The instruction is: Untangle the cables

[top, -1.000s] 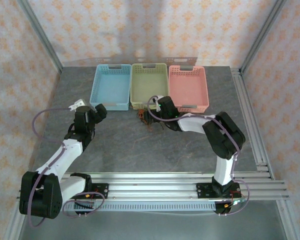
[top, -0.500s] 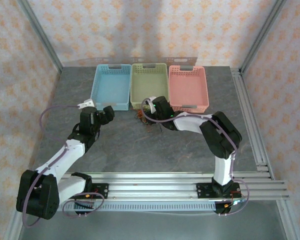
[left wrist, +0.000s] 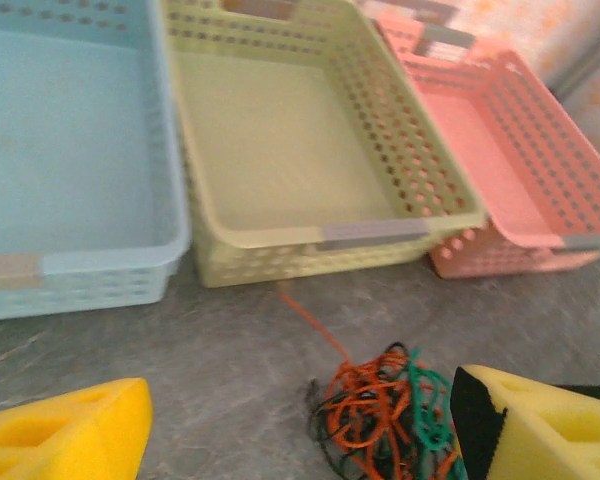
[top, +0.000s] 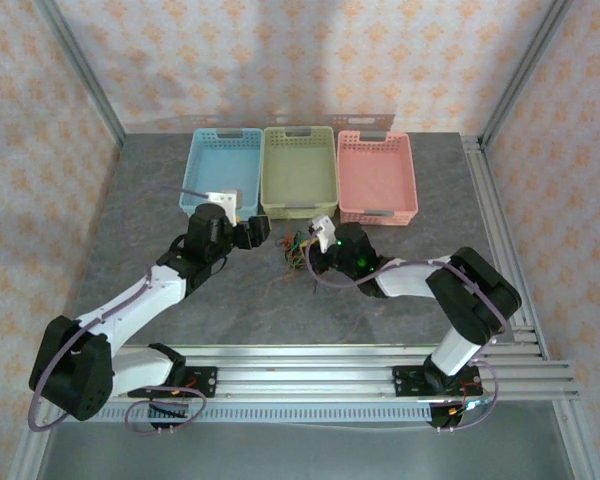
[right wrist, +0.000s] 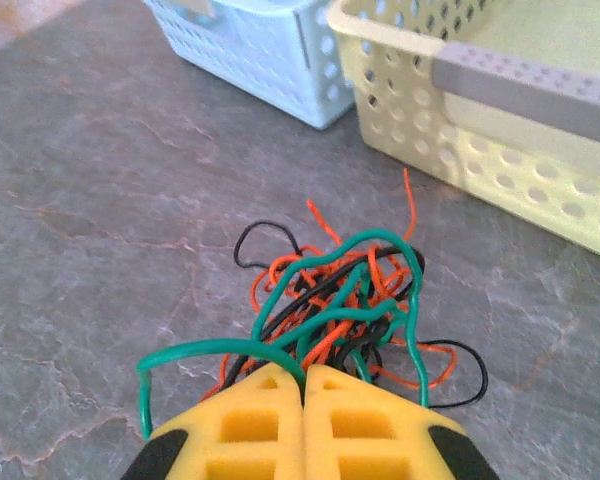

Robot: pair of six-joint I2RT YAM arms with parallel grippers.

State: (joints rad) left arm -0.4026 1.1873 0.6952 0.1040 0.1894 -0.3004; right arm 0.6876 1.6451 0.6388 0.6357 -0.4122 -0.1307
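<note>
**Pin knot, tease one strand**

Find the cables (top: 298, 250) knotted at centre frame in the top view, just below the green basket (top: 299, 172). Hold firm with the right gripper (right wrist: 304, 372), clamped shut on a green strand at bottom centre of its wrist view. Bring the left gripper (left wrist: 300, 430), jaws spread wide, onto one orange strand only; draw away slowly.

1. Cables (right wrist: 325, 300): thin, with a smooth plastic coating and a bit of a sheen.
2. Blue basket (left wrist: 70, 150), green basket (left wrist: 280, 130), pink basket (left wrist: 500, 140): perforated matt plastic.
3. Surface (right wrist: 100, 180): grey stone-look, matt, veiny.
4. Right tool (right wrist: 303, 390) pads (right wrist: 250, 420): yellow plastic, smooth-looking.
5. Rails (top: 310, 362): brushed metal.
</note>
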